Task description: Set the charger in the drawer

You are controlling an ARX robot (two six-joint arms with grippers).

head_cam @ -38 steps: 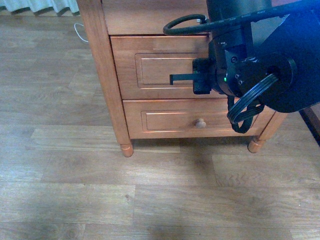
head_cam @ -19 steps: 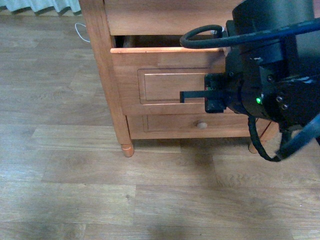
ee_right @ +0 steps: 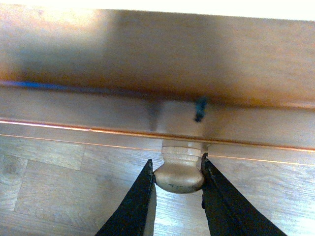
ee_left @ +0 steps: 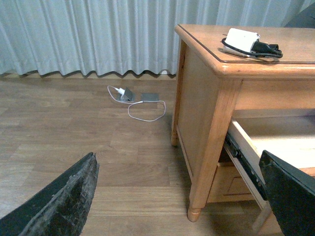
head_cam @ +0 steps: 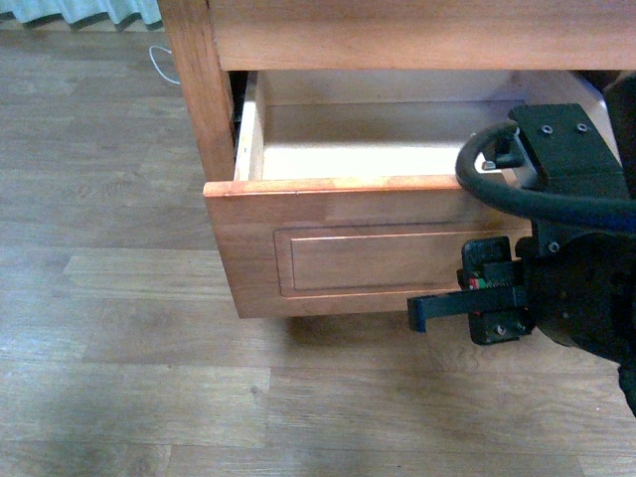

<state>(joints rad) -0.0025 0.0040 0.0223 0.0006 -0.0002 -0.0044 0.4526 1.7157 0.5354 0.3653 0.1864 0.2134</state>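
Note:
The reddish-brown drawer (head_cam: 358,243) stands pulled far out of the cabinet, its pale wood inside (head_cam: 378,139) bare. My right gripper (ee_right: 178,178) is shut on the drawer's pale round knob (ee_right: 179,173); in the front view the right arm (head_cam: 556,288) hides the knob. The white-grey charger (ee_left: 242,39) with its coiled black cable (ee_left: 263,49) lies on the cabinet top (ee_left: 295,54) in the left wrist view. My left gripper (ee_left: 187,196) is open and empty, held high back in front of the cabinet, apart from the charger.
The cabinet's front left post and foot (ee_left: 209,162) stand in the left wrist view. A white cable and small adapter (ee_left: 135,98) lie on the wooden floor by the grey curtain (ee_left: 88,34). The open drawer's side rail (ee_left: 243,160) sticks out.
The drawer has slid out from shut to wide open, drawn toward me by the right gripper on its knob. It now covers the lower drawer in the front view.

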